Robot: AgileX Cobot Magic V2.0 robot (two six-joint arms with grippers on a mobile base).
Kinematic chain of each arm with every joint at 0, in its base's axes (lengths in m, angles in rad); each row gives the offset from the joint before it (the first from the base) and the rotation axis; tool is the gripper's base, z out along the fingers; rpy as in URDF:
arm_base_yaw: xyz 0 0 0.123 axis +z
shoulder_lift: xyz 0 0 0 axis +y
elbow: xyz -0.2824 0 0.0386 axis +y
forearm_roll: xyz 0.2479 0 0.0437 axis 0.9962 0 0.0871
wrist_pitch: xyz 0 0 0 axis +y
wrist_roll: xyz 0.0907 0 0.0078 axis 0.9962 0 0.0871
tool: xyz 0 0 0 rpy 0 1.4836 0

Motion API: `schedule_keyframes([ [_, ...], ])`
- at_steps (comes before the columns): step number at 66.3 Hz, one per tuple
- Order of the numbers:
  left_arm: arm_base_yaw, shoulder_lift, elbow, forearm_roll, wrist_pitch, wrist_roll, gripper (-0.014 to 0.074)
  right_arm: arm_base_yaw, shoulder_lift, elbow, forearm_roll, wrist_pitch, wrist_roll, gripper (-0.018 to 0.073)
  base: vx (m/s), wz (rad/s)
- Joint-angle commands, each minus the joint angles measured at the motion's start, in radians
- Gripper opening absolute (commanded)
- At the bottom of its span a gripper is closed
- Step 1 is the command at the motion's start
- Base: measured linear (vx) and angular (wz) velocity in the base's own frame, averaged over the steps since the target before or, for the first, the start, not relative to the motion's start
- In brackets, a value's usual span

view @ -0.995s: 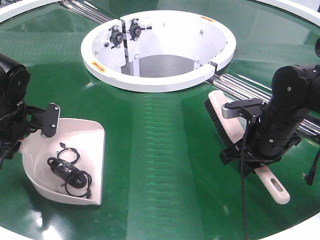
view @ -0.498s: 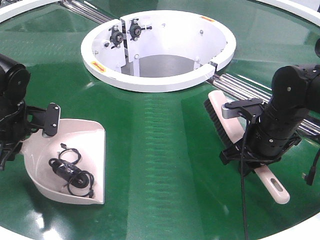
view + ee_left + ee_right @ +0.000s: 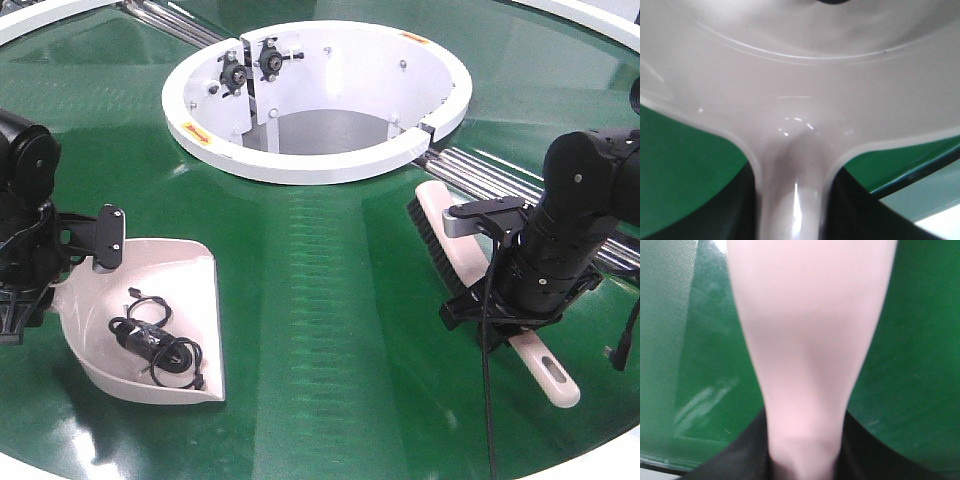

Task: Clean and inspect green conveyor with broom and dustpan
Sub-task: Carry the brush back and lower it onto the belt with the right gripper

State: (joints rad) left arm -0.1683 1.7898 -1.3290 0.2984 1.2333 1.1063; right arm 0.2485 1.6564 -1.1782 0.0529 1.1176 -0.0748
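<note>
The pale pink-beige dustpan [image 3: 190, 290] lies on the green conveyor [image 3: 320, 300] at the left and holds a coiled black cable with an adapter [image 3: 155, 345]. My left gripper [image 3: 42, 290] is shut on the dustpan's handle [image 3: 792, 200]; its dark fingers [image 3: 735, 210] sit on both sides of the handle. The broom [image 3: 445, 240] lies at the right, its black bristles facing left and its slotted handle end [image 3: 550, 375] pointing toward the near edge. My right gripper [image 3: 500, 310] is shut on the broom's handle [image 3: 810, 340], low over the belt.
The white ring-shaped hub [image 3: 320, 160] opens in the middle at the back. Steel roller rods [image 3: 490, 175] run from the hub to the right, behind the broom. A black cable [image 3: 488, 380] hangs from my right arm. The conveyor's white outer rim [image 3: 610, 450] curves along the near edge.
The dustpan has slid right with my left gripper on its handle. The right arm and the broom have not moved.
</note>
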Motion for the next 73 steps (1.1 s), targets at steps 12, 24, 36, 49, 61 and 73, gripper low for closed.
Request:
schedule_keyframes([
  [12, -0.004, -0.053, -0.029, -0.009, -0.001, -0.044, 0.0449, -0.006, -0.047, -0.023, -0.004, -0.008, 0.003, -0.0001, 0.0, 0.0],
  [24, -0.004, -0.053, -0.029, -0.008, 0.015, -0.044, 0.0482, -0.006, -0.044, -0.023, -0.076, -0.002, 0.075, -0.0001, 0.0, 0.0],
  [36, -0.004, -0.078, -0.029, -0.022, 0.013, -0.044, 0.0482, -0.007, -0.006, -0.023, -0.107, 0.005, 0.096, -0.0001, 0.0, 0.0],
  [49, -0.004, -0.125, -0.029, -0.084, 0.007, -0.044, 0.0482, -0.007, 0.065, -0.023, -0.093, 0.014, 0.097, 0.0, 0.0, 0.0],
  [61, -0.004, -0.163, -0.029, -0.146, 0.006, -0.044, 0.0482, -0.007, 0.115, -0.023, -0.088, 0.016, 0.093, 0.0037, 0.0, 0.0],
  [73, -0.004, -0.193, -0.029, -0.189, -0.008, -0.044, 0.0482, -0.006, 0.147, -0.023, -0.087, 0.02, 0.083, 0.018, 0.0, 0.0],
])
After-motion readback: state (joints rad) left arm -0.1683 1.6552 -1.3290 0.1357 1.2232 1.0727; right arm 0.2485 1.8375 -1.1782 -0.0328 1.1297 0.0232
